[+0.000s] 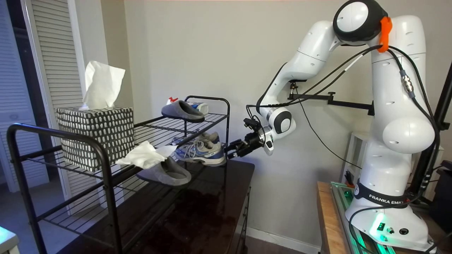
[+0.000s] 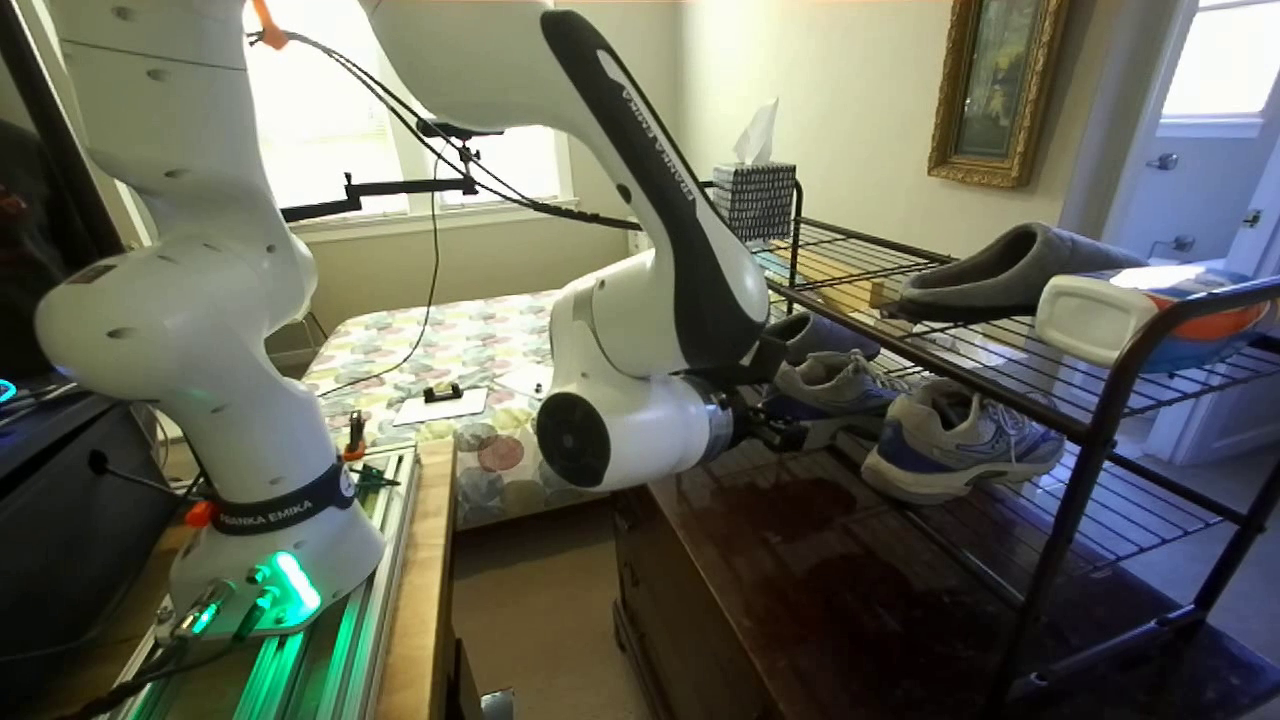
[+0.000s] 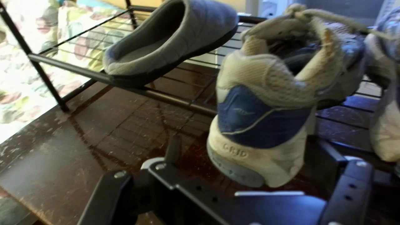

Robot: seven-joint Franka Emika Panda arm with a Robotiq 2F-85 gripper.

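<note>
Nearest the wrist camera, the gripper stands spread wide, pinching nothing. Beyond it, a black rack bears on its lower tier a cream-and-blue sneaker, near a grey slipper. The sneaker is probably light, its upper yielding; the firmer heel, between the jaws, seems the best hold, squeezed from both sides.

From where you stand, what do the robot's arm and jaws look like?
The arm is white with rounded segments, black joint covers and, around its base, a black band lettered FRANKA EMIKA. Black cables run along it, caught at an orange strap. A green light glows on the base. The jaws are black and angular, with linked bars and silvery bolts.
</note>
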